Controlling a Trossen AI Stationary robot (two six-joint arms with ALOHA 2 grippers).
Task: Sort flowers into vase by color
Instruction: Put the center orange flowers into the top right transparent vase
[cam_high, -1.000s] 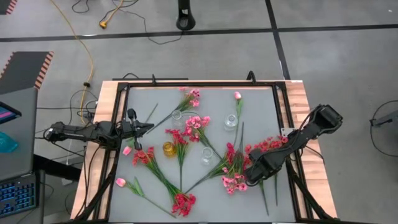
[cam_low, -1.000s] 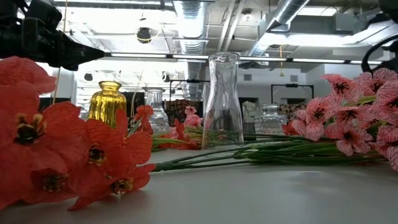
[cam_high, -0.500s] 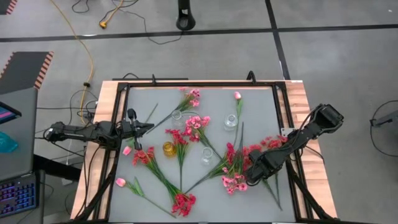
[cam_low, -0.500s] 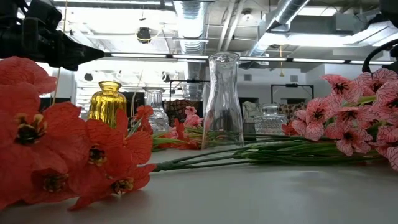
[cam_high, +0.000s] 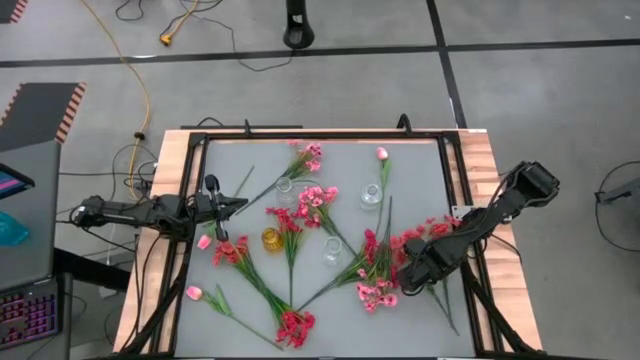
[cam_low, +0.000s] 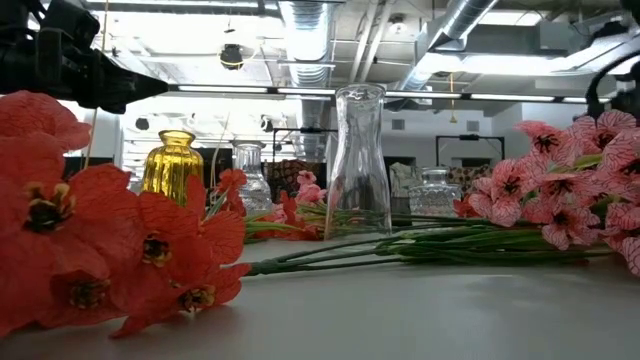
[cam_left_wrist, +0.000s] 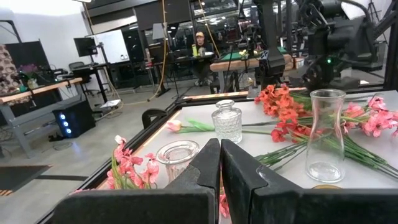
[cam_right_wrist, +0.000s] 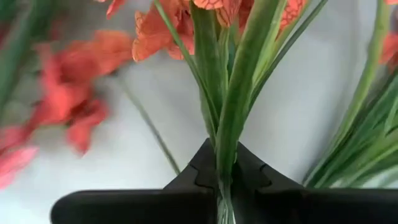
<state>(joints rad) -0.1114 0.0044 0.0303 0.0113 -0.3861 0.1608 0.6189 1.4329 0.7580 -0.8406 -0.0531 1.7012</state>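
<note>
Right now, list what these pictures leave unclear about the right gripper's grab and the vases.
- Right gripper: shut on a green stem; that stem's blossoms are cut off by the right wrist picture's edge, so its colour group is uncertain.
- High view: the right gripper sits among overlapping flowers, hiding the pinch point.
- Low view: a red blossom up close hides the table behind it.
- Clear vases: too small in the high view to judge contents.

Flowers: artificial sprigs with pink, magenta and red blossoms on thin green stems, lying flat, scattered across frame centre. One green stem with orange-red blossoms sits pinched between two dark fingers, lower right.
</note>
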